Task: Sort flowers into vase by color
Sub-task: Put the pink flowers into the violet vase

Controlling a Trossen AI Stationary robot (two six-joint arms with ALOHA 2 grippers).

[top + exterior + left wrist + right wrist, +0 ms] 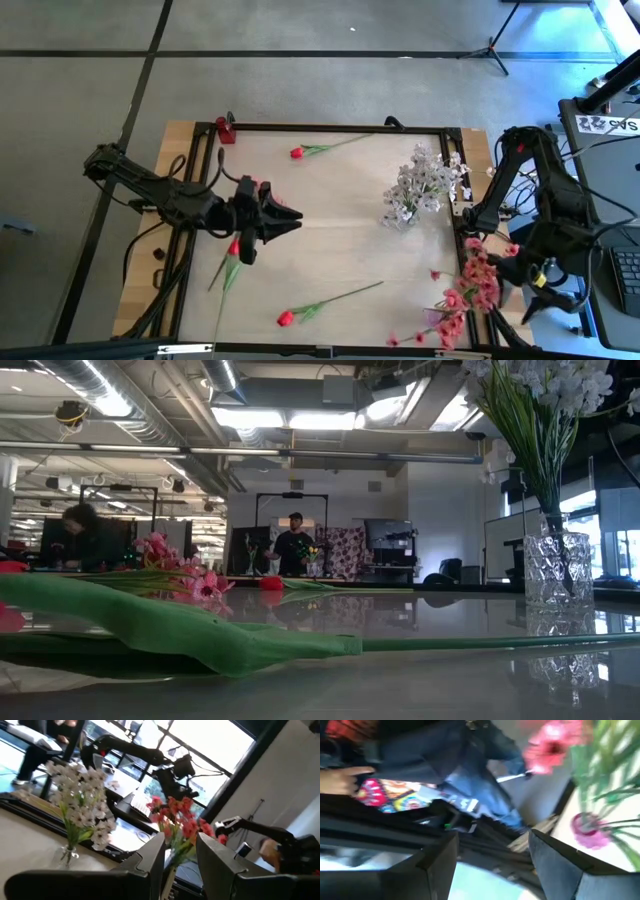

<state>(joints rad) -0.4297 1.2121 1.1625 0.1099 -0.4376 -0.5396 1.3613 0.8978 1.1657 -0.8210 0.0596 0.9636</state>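
Table [330,225]: pale wood-look top, smooth & glossy enough in low view to mirror the room; black metal-looking frame [330,128] round it. Vase [557,570]: clear cut glass w/ faceted, shiny walls. Flowers' green stem [200,635] looks matt, plastic/fabric; gripper fingers [150,862] dark matt plastic.

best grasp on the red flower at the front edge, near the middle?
Mid-stem of the red flower, from straight above, fingers across the stem. It lies flat, bud left, thin stem running up-right, bare table around it. Bud is soft.
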